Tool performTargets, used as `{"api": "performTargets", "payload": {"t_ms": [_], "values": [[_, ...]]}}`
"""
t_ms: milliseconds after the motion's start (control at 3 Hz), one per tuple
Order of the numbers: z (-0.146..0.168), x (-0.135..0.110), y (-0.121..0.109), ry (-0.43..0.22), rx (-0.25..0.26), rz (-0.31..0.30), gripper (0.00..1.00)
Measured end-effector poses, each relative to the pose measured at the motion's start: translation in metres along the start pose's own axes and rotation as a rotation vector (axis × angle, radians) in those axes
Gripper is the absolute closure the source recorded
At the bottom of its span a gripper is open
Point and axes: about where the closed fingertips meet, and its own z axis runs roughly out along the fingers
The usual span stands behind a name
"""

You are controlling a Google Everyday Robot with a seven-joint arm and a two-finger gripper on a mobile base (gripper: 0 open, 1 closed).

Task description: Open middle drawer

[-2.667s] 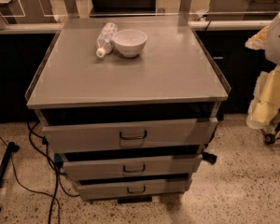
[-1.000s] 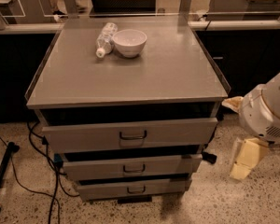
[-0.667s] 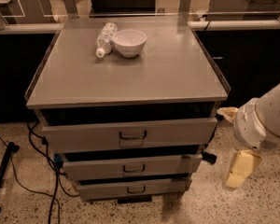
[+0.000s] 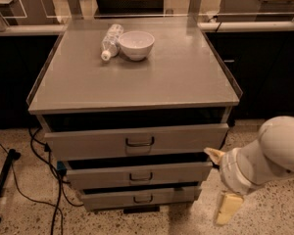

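The robot's cream two-finger gripper is hovering just beside the right front corner of the grey metal three-drawer cabinet, with its fingers standing apart, one tip close to the corner and the other pointing downward. The shallow grey middle drawer is sitting second from the cabinet's top, between the taller grey drawer front and the lowest shallow grey drawer, its small dark loop handle going untouched. A white bowl and a clear plastic bottle on its side are resting together towards the back of the cabinet's top.
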Motion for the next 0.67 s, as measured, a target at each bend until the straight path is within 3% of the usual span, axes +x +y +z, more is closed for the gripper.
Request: {"api": "performTargets", "payload": {"t_ms": [333, 667], "values": [[0.0477, 0.0091, 0.0127, -0.012, -0.037, -0.014, 0.0], [0.0478, 0.0092, 0.0127, -0.012, -0.037, -0.014, 0.0]]}}
